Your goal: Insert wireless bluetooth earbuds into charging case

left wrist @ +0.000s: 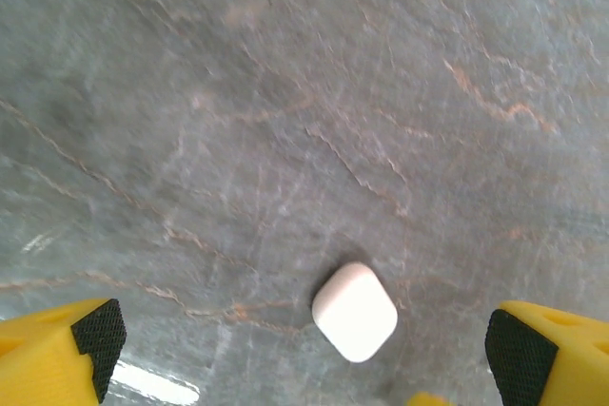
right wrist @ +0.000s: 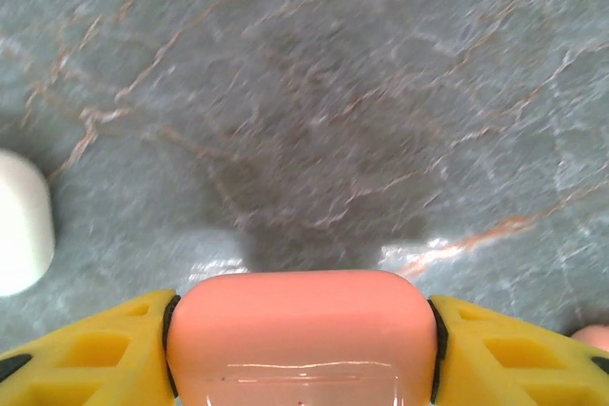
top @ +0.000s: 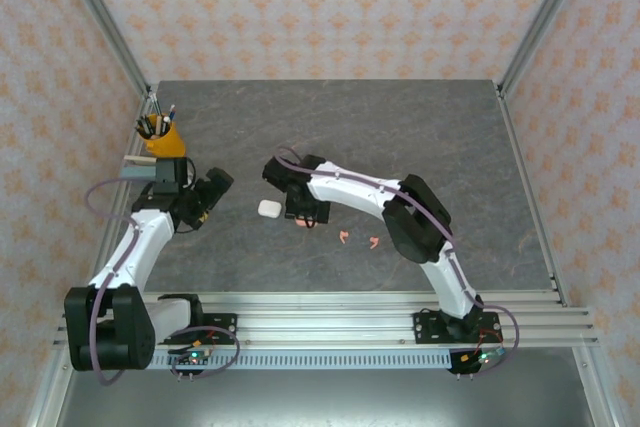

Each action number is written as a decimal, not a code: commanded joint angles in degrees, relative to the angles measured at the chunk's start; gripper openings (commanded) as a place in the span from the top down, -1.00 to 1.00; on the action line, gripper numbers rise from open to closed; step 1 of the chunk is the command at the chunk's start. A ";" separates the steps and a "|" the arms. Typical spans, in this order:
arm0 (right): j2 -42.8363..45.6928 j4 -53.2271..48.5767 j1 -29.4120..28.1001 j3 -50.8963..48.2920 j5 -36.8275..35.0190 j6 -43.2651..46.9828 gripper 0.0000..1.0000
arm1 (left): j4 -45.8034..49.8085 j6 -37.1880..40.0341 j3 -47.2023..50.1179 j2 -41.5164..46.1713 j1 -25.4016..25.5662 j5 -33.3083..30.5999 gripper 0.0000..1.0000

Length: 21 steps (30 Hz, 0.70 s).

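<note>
Grey stone table (top: 400,127) with flowery orange walls around it, seen from above. An orange cup of pens (top: 163,137) stands by the left gripper (top: 212,190). A white charging case (top: 268,209) lies between the two grippers. The right gripper (top: 303,219) holds a pink charging case (top: 301,223). A tiny pink earbud (top: 344,237) and a second pink earbud (top: 374,241) lie on the bare table near it.

From the left wrist, the yellow fingers (left wrist: 57,349) stand wide apart. The white case lies on the table between them, touching neither.

From the right wrist, the jaws squeeze the pink case from both sides.
</note>
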<state>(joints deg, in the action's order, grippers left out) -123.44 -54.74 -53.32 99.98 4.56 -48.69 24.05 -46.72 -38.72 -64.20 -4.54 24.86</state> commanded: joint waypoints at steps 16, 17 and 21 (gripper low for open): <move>3.39 7.26 9.66 -1.41 6.76 -7.06 -0.16 | -38.26 -9.27 19.70 5.81 25.78 -10.18 -0.99; 3.54 7.71 9.88 -1.61 7.14 -7.43 -0.16 | -40.11 -8.74 19.81 4.87 26.85 -10.90 -0.98; 4.42 9.76 10.99 -2.92 9.15 -9.09 -0.17 | -49.31 -6.13 19.94 -1.15 31.35 -12.99 -0.89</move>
<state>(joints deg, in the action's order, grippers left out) -122.02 -46.76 -43.03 98.19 12.16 -55.51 -14.63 -55.48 -19.33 -62.65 24.73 15.94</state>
